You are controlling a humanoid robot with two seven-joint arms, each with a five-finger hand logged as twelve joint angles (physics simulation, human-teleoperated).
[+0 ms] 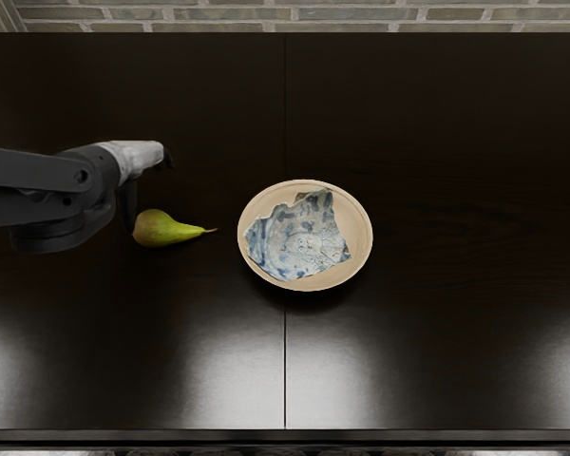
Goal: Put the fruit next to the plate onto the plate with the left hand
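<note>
Left arm enters from left edge, forearm near level; left hand (142, 169) at tip, pose unclear against dark surface.

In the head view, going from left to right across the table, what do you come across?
First the black and grey left robot arm, then the green-yellow pear lying on its side, then the round cream plate with a blue pattern.

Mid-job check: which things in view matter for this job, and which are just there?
For the job: pear; plate; left robot hand, close by the pear.
Just there: table; brick wall at the back.
</note>
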